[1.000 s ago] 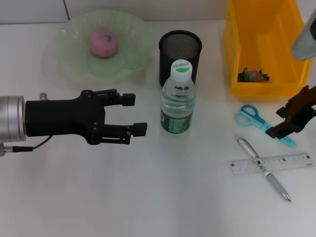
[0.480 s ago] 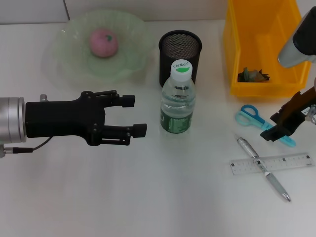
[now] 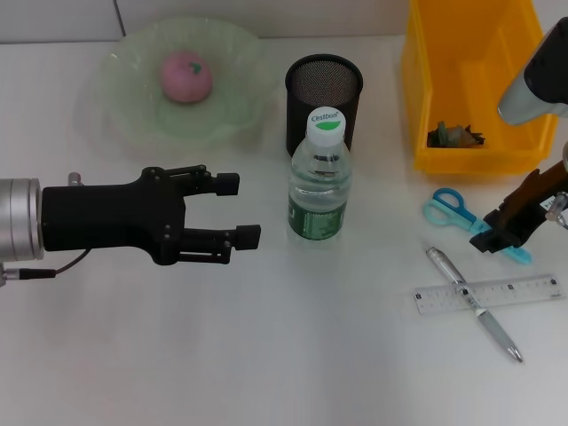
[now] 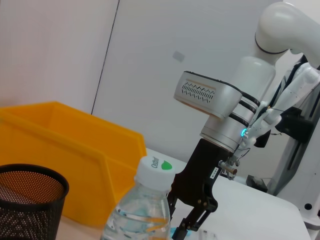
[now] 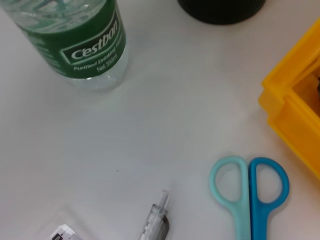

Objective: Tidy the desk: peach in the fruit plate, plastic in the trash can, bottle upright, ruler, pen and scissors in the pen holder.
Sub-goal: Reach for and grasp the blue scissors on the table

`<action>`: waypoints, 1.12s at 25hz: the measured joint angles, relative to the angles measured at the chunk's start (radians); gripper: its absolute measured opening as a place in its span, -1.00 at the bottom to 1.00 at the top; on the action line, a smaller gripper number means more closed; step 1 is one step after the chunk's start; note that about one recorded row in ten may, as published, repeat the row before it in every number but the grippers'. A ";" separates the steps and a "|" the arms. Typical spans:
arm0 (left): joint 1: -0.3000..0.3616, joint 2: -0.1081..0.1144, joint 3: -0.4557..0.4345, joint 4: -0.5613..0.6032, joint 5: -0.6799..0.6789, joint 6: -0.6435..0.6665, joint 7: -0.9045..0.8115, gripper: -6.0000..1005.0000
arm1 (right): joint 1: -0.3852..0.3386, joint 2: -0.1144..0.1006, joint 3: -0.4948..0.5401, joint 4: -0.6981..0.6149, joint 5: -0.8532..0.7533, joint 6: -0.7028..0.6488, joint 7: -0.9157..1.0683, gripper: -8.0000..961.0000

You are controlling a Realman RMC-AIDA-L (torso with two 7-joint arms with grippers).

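The pink peach (image 3: pixel 185 76) lies in the green fruit plate (image 3: pixel 124 120). The water bottle (image 3: pixel 320 177) stands upright in front of the black mesh pen holder (image 3: pixel 323 93). Crumpled plastic (image 3: pixel 453 135) lies in the yellow bin (image 3: pixel 444 155). The blue scissors (image 3: pixel 448 209), the pen (image 3: pixel 470 302) and the clear ruler (image 3: pixel 524 291) lie on the table at the right; the pen crosses the ruler. My right gripper (image 3: pixel 504 226) is half shut and closing at the scissors' blades. My left gripper (image 3: pixel 240 209) is open and empty, left of the bottle.
The right wrist view shows the scissors' handles (image 5: pixel 250 195), the pen's end (image 5: pixel 156 220), the bottle's base (image 5: pixel 85 40) and the bin's corner (image 5: pixel 295 110). The left wrist view shows the bottle cap (image 4: pixel 152 170), the pen holder (image 4: pixel 25 200) and my right arm (image 4: pixel 220 115).
My right gripper has shifted a little left and down toward the scissors. My left gripper has drawn back slightly to the left. Nothing was taken hold of.
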 joint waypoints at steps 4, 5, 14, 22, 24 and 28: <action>0.001 0.000 0.000 0.000 0.000 0.002 0.000 0.71 | -0.002 0.000 0.000 0.000 0.000 0.006 0.002 -0.16; 0.001 0.000 0.000 0.000 0.000 0.002 0.000 0.71 | -0.003 0.000 0.000 0.001 0.000 0.010 0.003 -0.16; 0.005 0.000 0.002 0.000 0.000 0.003 0.000 0.71 | -0.007 0.000 -0.001 0.010 -0.008 0.031 0.004 -0.17; 0.012 -0.001 0.000 0.000 -0.001 0.005 0.000 0.71 | -0.004 0.000 -0.004 0.034 -0.012 0.038 0.003 -0.19; 0.012 -0.001 0.000 0.000 -0.001 0.005 0.000 0.71 | -0.005 0.000 -0.013 0.036 -0.013 0.039 0.003 -0.20; 0.012 -0.001 0.000 0.000 -0.001 0.007 0.000 0.71 | -0.008 0.000 -0.025 0.033 -0.013 0.042 0.004 -0.31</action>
